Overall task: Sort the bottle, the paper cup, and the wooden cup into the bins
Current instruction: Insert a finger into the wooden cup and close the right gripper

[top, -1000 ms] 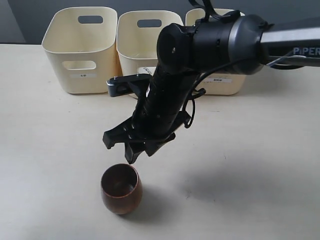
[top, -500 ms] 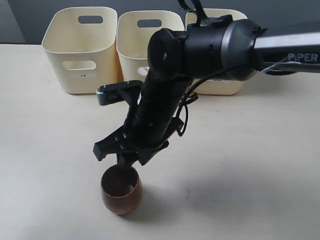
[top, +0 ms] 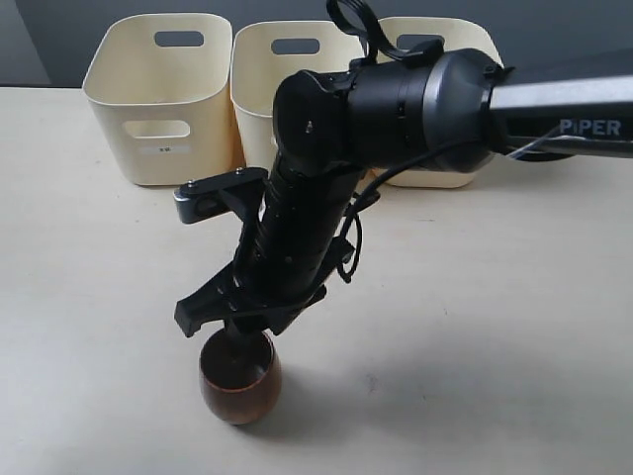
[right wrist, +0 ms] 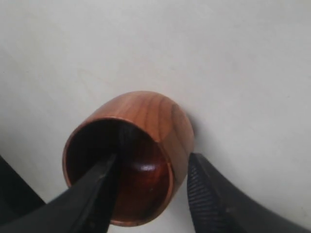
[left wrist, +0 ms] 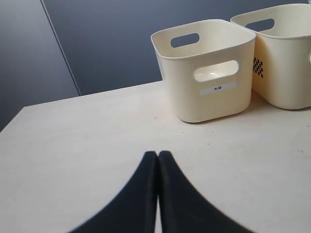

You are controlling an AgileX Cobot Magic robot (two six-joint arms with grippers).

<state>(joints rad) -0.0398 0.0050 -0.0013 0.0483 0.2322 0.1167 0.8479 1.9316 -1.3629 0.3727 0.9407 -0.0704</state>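
The wooden cup (top: 240,384), dark brown and rounded, stands upright near the table's front left. My right gripper (top: 240,341) has reached across the middle and hangs over it, open. In the right wrist view the wooden cup (right wrist: 148,121) has one finger inside its mouth and the other finger (right wrist: 206,194) outside its wall, a small gap away; the right gripper (right wrist: 154,164) straddles that wall. My left gripper (left wrist: 158,155) is shut with nothing in it, well above bare table. Three cream bins (top: 119,109) stand at the back. The bottle and paper cup are out of view.
The middle bin (top: 255,109) and right bin (top: 450,170) are partly hidden behind the right arm. In the left wrist view one labelled bin (left wrist: 184,92) stands ahead, with a second bin (left wrist: 286,82) beside it. A dark wall rises behind the table.
The right arm has come down and to the left over the wooden cup. Its open fingers, earlier above the rim, now straddle the cup's wall. The cup has not moved.
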